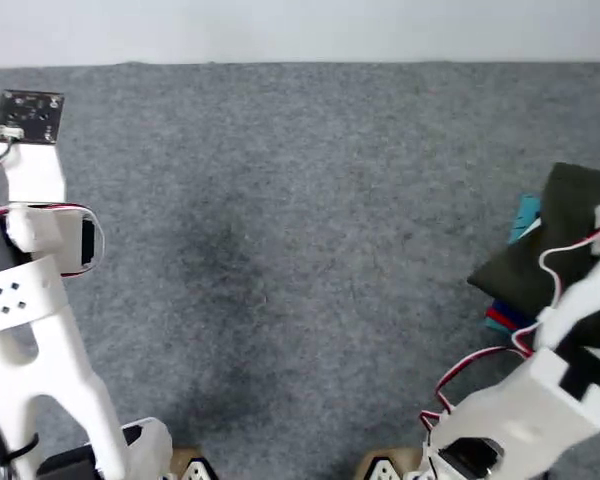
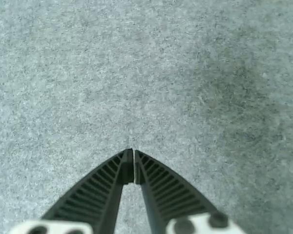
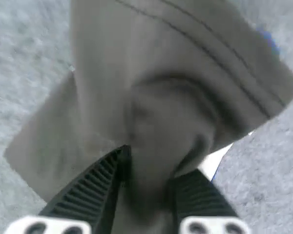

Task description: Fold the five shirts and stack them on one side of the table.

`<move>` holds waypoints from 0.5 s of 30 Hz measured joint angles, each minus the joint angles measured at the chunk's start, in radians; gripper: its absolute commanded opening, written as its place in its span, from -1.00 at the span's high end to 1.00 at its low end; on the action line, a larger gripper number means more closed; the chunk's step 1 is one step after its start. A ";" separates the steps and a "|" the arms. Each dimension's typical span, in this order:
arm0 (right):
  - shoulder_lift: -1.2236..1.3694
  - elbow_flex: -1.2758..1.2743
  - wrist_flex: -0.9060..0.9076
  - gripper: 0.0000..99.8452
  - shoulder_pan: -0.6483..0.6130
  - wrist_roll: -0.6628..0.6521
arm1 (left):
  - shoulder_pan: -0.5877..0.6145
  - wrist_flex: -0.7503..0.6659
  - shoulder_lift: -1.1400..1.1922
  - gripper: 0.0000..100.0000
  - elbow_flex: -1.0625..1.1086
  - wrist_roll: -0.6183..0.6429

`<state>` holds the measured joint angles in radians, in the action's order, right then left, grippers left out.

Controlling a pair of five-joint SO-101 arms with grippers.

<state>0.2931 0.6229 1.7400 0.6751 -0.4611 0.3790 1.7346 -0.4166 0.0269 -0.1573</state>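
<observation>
One dark shirt [image 3: 176,78] is pinched between the right fingers [image 3: 90,187].

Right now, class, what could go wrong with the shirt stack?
The right gripper pinches a bunch of the top shirt; pulling away before letting go could unfold it or drag it off the stack. The layers below show uneven edges, so a tug might skew them.

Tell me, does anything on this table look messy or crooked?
The dark grey-brown folded shirt, at the right edge of the grey felt table, lies askew over the colourful shirts beneath, whose edges poke out. The right gripper pinches a bunched fold of it.
</observation>
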 measured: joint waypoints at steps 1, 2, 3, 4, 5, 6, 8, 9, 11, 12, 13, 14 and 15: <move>0.000 0.023 0.000 0.29 0.014 0.015 | -0.002 0.000 0.000 0.97 0.000 0.000; -0.002 0.057 0.000 0.25 0.026 0.037 | -0.002 0.000 0.000 0.97 0.000 0.000; -0.003 0.095 0.000 0.24 0.032 0.057 | -0.002 0.000 0.000 0.97 0.000 0.000; -0.003 0.133 0.000 0.24 0.032 0.077 | -0.002 0.000 0.000 0.97 0.000 0.000; -0.005 0.169 0.006 0.25 0.032 0.083 | -0.002 0.000 0.000 0.97 0.000 0.000; -0.012 0.195 0.014 0.26 0.029 0.089 | -0.002 0.000 0.000 0.97 0.000 0.000; -0.044 0.229 0.015 0.31 0.023 0.097 | -0.002 0.000 0.000 0.97 0.000 0.000; -0.063 0.238 0.015 0.36 0.018 0.097 | -0.002 0.000 0.000 0.97 0.000 0.000; -0.087 0.247 0.015 0.48 0.006 0.100 | -0.002 0.000 0.000 0.97 0.000 0.000; -0.092 0.249 0.015 0.55 -0.002 0.101 | -0.002 0.000 0.000 0.97 0.000 0.000; -0.095 0.249 0.015 0.64 -0.006 0.101 | -0.002 0.000 0.000 0.97 0.000 0.000; -0.095 0.245 0.015 0.73 -0.015 0.103 | -0.002 0.000 0.000 0.97 0.000 0.000; -0.095 0.238 0.015 0.81 -0.021 0.103 | -0.002 0.000 0.000 0.97 0.000 0.000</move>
<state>0.1979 0.8608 1.7553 0.6536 -0.3583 0.3775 1.7346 -0.4166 0.0269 -0.1573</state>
